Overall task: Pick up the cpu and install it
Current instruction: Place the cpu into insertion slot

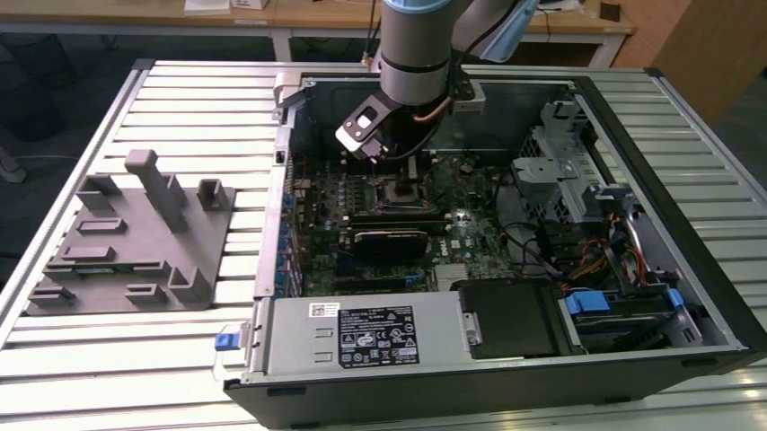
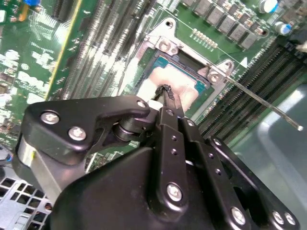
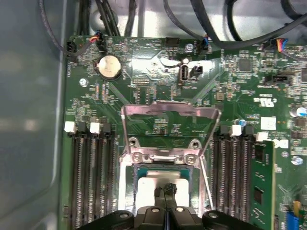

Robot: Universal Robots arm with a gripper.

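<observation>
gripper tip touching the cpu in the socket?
Cannot tell. In both wrist views the gripper tip overlaps the pale top of the cpu in the socket; no contact or gap shows plainly.

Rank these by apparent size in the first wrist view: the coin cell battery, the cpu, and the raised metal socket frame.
1. raised metal socket frame: largest.
2. cpu: looks smaller, but the tool hides part of it, so the gap from the frame is uncertain.
3. coin cell battery: clearly the smallest.
</observation>
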